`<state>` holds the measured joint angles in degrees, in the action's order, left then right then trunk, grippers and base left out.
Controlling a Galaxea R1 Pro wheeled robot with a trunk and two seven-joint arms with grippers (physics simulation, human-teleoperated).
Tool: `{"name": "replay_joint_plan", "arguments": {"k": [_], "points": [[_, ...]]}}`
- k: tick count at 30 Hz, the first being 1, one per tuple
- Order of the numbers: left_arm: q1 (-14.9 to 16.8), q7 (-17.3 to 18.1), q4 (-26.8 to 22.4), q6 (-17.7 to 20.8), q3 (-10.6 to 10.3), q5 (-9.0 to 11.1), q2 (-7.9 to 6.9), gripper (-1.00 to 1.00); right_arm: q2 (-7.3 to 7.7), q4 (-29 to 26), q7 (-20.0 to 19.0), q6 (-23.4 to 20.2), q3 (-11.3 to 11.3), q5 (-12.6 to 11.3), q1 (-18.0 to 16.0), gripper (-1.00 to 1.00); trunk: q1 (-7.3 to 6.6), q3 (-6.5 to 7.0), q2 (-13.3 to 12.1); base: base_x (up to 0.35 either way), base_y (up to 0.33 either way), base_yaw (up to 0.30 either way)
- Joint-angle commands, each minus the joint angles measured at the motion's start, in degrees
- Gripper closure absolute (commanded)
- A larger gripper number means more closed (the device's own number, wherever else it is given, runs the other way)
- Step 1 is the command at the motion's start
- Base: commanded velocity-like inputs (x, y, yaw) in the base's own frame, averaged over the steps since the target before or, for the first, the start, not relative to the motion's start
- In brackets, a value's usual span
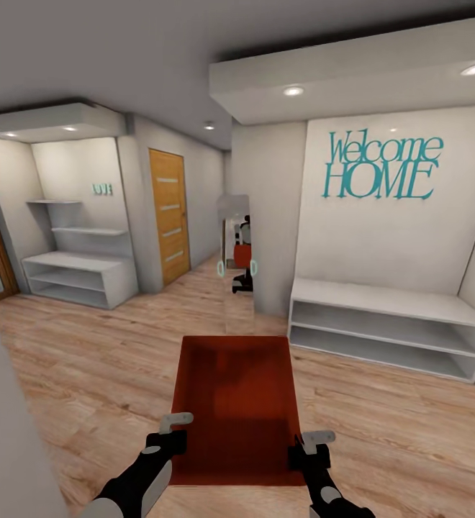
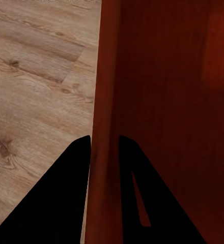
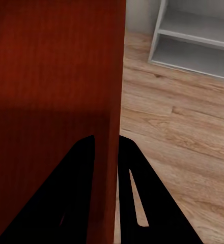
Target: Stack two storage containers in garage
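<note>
Red-orange storage container (image 1: 236,403) is carried above the wood plank floor (image 1: 86,360), between both claws: left gripper (image 1: 174,432) clenched on its left wall, right gripper (image 1: 306,447) clenched on its right wall.

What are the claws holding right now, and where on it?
One red-orange open-top rectangular storage container. The left claw is clamped over its left side wall, the right claw over its right side wall, both near the end closest to the robot.
</note>
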<state>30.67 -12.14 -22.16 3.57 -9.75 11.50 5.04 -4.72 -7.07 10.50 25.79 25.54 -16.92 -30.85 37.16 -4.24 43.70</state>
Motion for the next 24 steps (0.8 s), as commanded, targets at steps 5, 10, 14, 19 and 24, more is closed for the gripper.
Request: {"name": "replay_joint_plan", "arguments": {"k": [5, 10, 14, 19, 24], "points": [[0.0, -0.9, 0.1, 0.4, -0.3, 0.6, -0.12, 1.0, 0.24, 0.0, 3.9, 3.5, -0.6, -0.7, -0.1, 1.0, 0.05, -0.1, 0.1, 0.321, 0.0, 0.0], [0.0, -1.0, 0.1, 0.4, -0.4, 0.6, -0.12, 1.0, 0.24, 0.0, 3.8, 3.5, -0.6, -0.7, -0.1, 1.0, 0.05, -0.1, 0.1, 0.321, 0.0, 0.0], [0.0, -1.0, 0.1, 0.4, -0.4, 0.6, -0.12, 1.0, 0.24, 0.0, 3.8, 3.5, -0.6, -0.6, -0.1, 1.0, 0.05, -0.1, 0.1, 0.322, 0.0, 0.0], [0.0, -1.0, 0.1, 0.4, -0.4, 0.6, -0.12, 1.0, 0.28, 0.0, 3.8, 3.5, -0.6, -0.5, -0.1, 1.0, 0.05, -0.1, 0.1, 0.321, 0.0, 0.041], [0.0, -1.0, 0.1, 0.4, -0.4, 0.5, -0.12, 1.0, 0.37, 0.0, 3.7, 3.6, -0.6, 0.1, -0.1, 1.0, 0.05, -0.1, 0.1, 0.321, 0.0, 0.221]]}}
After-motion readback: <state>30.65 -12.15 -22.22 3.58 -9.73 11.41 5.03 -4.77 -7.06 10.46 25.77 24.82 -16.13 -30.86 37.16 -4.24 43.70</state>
